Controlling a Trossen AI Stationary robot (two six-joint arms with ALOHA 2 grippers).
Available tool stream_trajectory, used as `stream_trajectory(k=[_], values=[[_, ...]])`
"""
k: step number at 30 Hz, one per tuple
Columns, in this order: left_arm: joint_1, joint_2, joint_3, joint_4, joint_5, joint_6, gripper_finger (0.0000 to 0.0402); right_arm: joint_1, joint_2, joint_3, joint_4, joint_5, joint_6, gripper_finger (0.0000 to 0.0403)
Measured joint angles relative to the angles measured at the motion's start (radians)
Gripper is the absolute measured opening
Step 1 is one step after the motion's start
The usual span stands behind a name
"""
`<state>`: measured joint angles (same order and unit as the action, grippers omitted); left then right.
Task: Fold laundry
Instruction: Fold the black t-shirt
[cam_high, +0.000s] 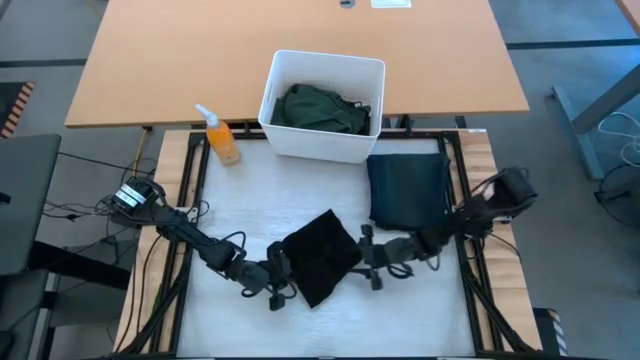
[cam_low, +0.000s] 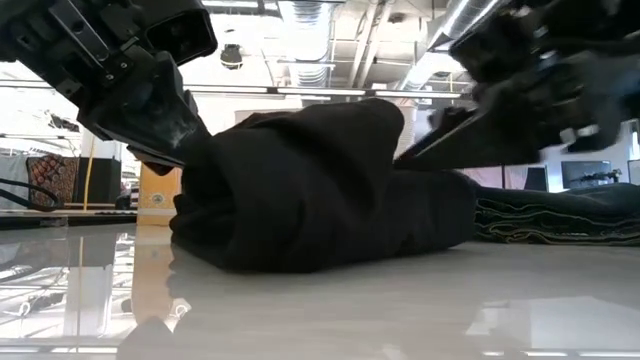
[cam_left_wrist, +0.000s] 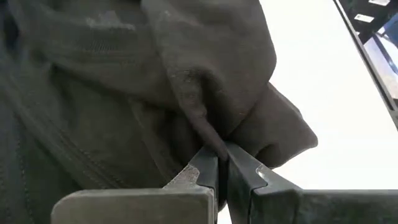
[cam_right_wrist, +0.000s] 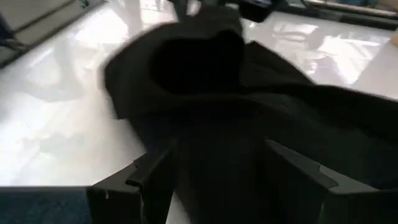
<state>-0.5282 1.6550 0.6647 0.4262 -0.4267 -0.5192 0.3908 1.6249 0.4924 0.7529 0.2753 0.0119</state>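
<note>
Pinching a thin fold of the black garment (cam_high: 320, 258), our left claw (cam_high: 283, 290) risks losing that soft knit edge if we pull hard, letting the bundle slump open on the glossy white surface (cam_high: 250, 200). Our right claw (cam_high: 370, 258) stands wide at its opposite side, holding nothing. Beyond, a folded dark piece (cam_high: 408, 188) lies flat; crumpled green laundry (cam_high: 322, 108) fills the white bin (cam_high: 322, 145).

Both arms (cam_high: 200, 240) are black and jointed, with loose black cables along the links. Left gripper (cam_left_wrist: 222, 163): dark, flat, tapered fingers on a grey crossbar. Right gripper (cam_right_wrist: 217, 168): dark angular fingers on a dark block.
</note>
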Motion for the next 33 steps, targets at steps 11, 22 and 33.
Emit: stream_trajectory(k=[11, 22, 33], values=[[0.001, -0.146, 0.000, -0.133, 0.056, 0.008, 0.0000, -0.102, 0.244, 0.068, 0.016, -0.118, 0.117, 0.0255], [0.042, -0.370, 0.001, -0.646, 0.083, -0.092, 0.0000, -0.092, 0.276, 0.068, 0.031, -0.259, 0.121, 0.0255], [0.162, -0.303, 0.002, -0.802, 0.122, -0.143, 0.0000, -0.095, 0.184, 0.065, -0.114, -0.297, 0.145, 0.0255]])
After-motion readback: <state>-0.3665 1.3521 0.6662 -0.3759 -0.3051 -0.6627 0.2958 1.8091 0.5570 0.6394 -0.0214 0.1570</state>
